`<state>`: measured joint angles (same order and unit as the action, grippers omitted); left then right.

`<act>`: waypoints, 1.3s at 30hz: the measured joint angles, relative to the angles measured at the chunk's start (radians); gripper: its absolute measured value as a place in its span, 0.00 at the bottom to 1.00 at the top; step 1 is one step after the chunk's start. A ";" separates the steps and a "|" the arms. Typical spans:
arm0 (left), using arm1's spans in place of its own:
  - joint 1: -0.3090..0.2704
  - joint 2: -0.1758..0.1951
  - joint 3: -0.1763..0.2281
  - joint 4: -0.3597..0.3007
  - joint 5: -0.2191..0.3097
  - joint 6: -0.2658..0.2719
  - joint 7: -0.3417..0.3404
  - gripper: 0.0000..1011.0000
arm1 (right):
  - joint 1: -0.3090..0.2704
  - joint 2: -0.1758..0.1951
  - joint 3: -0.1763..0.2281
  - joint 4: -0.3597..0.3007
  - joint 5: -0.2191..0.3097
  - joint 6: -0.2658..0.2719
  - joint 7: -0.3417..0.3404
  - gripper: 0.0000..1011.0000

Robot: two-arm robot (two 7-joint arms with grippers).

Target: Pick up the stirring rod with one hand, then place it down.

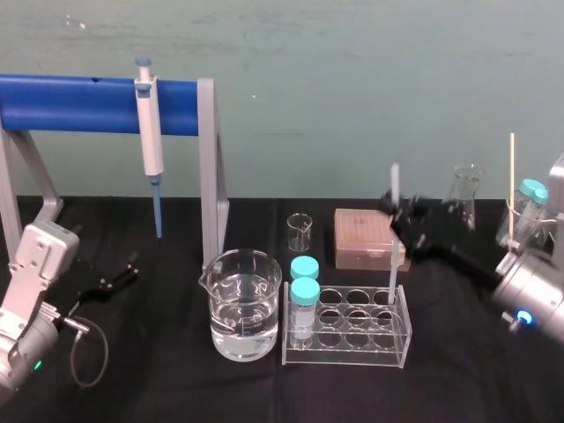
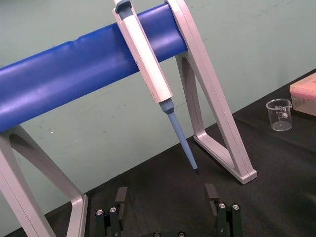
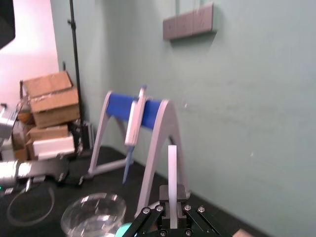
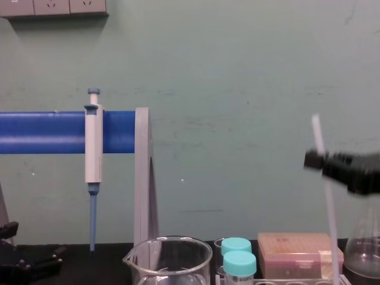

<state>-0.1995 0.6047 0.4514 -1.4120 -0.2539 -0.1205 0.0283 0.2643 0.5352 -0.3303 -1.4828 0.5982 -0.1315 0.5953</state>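
Black right tool (image 1: 398, 218) is clamped on the rod (image 1: 393, 256), jaws closed tight around its upper part, above the rack (image 1: 344, 357). Rod is near upright with a slight tilt, top end poking above the tool, lower end down at the rack's back right well; can't tell if it touches the bottom. Two teal-capped vials (image 1: 306, 295) sit at the rack's left end. Beaker (image 1: 244, 308) of water stands just left of the rack. Tan box (image 1: 363, 238) sits behind the rack. Left tool (image 1: 123, 271) rests low at the table's (image 1: 176, 388) far left, fingers wide apart, holding nothing. Pipette (image 1: 150, 132) hangs on the blue bar (image 1: 70, 104) behind it.
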 joint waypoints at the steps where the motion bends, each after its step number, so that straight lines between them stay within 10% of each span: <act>1: 0.000 0.000 0.000 0.000 0.000 0.000 0.000 0.99 | 0.010 -0.001 0.010 -0.003 0.007 -0.002 0.001 0.07; 19: 0.000 0.000 0.000 0.000 0.000 0.000 0.000 0.99 | 0.181 -0.062 0.025 0.161 -0.037 -0.045 0.000 0.07; 39: 0.000 0.000 0.000 0.000 0.000 0.000 0.000 0.99 | 0.183 -0.074 0.033 0.164 -0.042 -0.031 0.011 0.07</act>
<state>-0.1996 0.6047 0.4514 -1.4120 -0.2539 -0.1205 0.0283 0.4476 0.4612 -0.2978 -1.3189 0.5564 -0.1626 0.6066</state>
